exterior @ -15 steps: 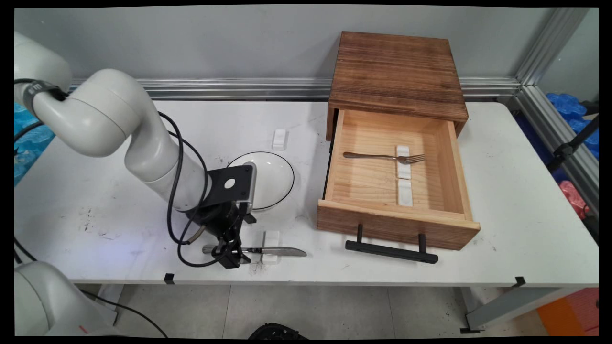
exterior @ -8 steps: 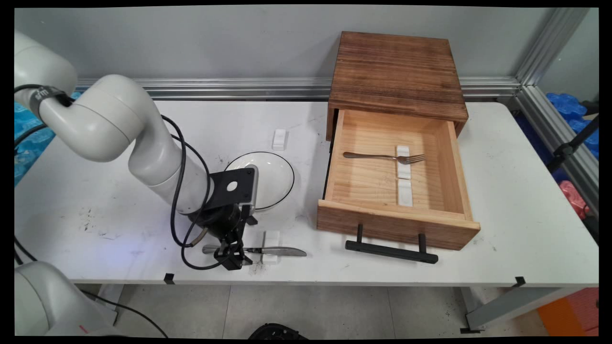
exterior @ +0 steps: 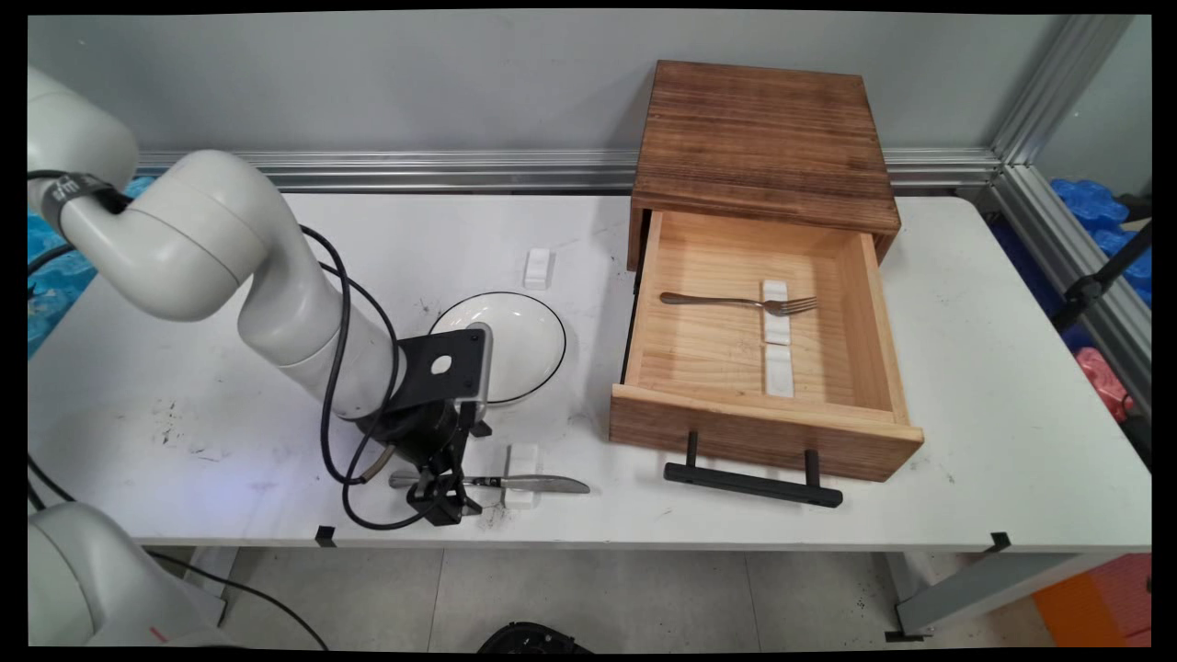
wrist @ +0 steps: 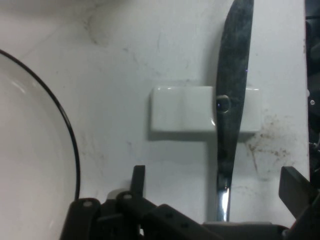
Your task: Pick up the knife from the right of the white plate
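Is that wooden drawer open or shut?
Open: the drawer is pulled out of its wooden cabinet, showing a fork lying inside.

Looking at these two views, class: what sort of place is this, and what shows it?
Probably a robotics lab set up as a mock dining area: a robot arm's hand over a knife on a white table, a plate, an open wooden drawer holding a fork.

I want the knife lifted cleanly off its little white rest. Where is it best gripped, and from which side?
Probably at the handle, coming straight down from above. The knife lies flat along the table's near edge, propped on the white rest, which leaves a small gap under the narrow handle. The gripper sits over that handle, fingers to either side of it, so closing across its width suits.
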